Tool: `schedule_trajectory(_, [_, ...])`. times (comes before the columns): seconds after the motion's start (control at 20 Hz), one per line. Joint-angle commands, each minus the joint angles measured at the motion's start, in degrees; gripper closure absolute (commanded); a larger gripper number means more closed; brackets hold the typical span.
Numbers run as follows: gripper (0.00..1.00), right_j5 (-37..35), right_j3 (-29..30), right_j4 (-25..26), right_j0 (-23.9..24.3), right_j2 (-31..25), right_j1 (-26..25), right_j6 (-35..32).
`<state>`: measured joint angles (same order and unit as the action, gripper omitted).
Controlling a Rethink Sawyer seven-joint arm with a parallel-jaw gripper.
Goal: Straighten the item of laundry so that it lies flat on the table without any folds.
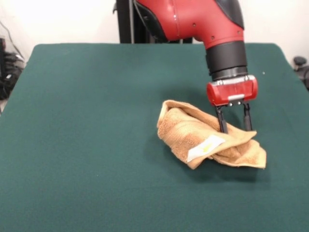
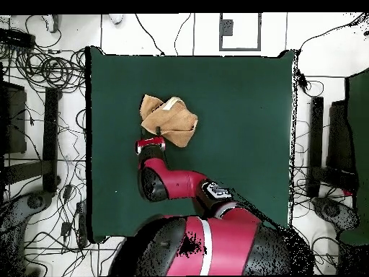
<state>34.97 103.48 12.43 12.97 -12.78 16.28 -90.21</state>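
Parted jaws on crumpled towel

— Is the lighting even?
— Bright, diffuse, from above; glossy highlights on the red arm.
— Shadows?
— Soft, beneath the towel on the matte table. Focus slightly soft.

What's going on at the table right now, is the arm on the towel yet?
The red arm's gripper is down at the crumpled tan towel, its two fingers spread apart, tips at the cloth's far edge. The towel lies bunched in folds on the green table, its white-yellow tag facing the front camera. It is not flat yet. The tips do not pinch any cloth yet.
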Motion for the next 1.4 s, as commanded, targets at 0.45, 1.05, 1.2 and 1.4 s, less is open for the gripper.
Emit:
schedule_trajectory(0.45, [0.00, -4.28, -3.43, -5.00, -3.19, -4.59, -1.61, -12.59])
schedule_trajectory(1.05, [0.00, -5.14, -3.50, -6.11, -4.02, -3.54, -1.27, -11.41])
schedule_trajectory(1.2, [0.00, -5.54, -3.56, -6.68, -4.36, -3.18, -1.22, -11.19])
schedule_trajectory(1.4, [0.00, -7.41, -1.28, -11.51, -6.97, -0.74, 2.52, -10.86])
